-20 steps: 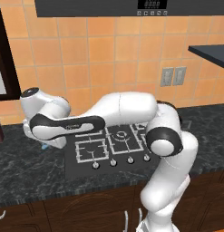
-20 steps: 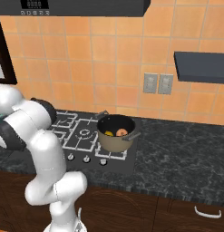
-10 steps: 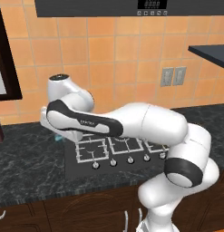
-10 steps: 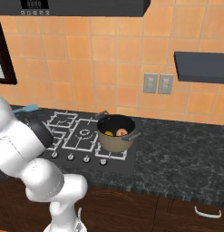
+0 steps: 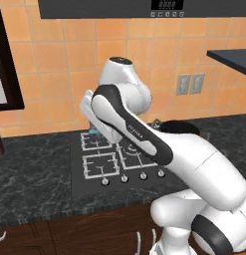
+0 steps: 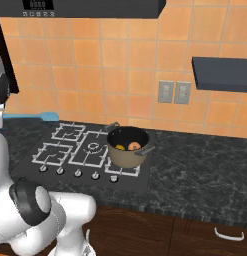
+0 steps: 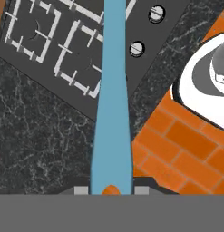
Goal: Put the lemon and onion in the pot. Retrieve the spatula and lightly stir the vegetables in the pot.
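Hand point(image 7: 111, 191) closed on spatula point(image 7: 111, 113), left of pot point(image 6: 128, 152). Looks light, stiff, maybe slippy; grip handle end.

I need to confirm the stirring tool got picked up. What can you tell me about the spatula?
The spatula is slim, light blue and smooth, plastic by its look. In the hand view its long shaft runs up from the shut pincer over the stove. In the right base view it hangs level in the air, left of the pot.
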You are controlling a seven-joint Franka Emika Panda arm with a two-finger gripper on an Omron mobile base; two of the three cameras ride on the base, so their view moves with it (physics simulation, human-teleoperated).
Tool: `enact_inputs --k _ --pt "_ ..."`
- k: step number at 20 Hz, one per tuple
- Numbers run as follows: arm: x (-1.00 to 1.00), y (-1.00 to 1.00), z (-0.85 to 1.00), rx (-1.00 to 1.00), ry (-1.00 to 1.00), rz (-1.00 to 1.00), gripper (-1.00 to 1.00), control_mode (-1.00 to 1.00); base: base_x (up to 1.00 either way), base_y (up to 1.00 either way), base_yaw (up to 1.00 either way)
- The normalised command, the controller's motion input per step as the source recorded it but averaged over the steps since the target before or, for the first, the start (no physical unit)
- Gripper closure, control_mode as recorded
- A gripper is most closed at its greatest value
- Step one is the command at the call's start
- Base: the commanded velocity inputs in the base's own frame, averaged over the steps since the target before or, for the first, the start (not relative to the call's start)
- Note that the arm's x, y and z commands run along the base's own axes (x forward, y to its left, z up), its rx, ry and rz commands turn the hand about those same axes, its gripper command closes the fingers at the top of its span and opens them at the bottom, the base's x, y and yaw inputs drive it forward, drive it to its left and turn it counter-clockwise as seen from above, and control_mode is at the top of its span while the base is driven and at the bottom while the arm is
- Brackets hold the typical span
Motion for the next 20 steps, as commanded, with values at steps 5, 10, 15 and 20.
enact_inputs --k 5,10,15,20 --pt "-0.1 -0.95 0.33 0.36 -0.15 -0.22 1.0 -1.0 0.0 0.0 0.0" --pt "-0.03 -0.92 0.19 0.42 -0.16 -0.27 1.0 -1.0 0.0 0.0 0.0" --pt "0.0 -0.75 0.29 0.32 -0.07 -0.27 1.0 -1.0 0.0 0.0 0.0" --pt "0.0 -0.87 0.16 0.26 0.0 -0.19 1.0 -1.0 0.0 0.0 0.0"
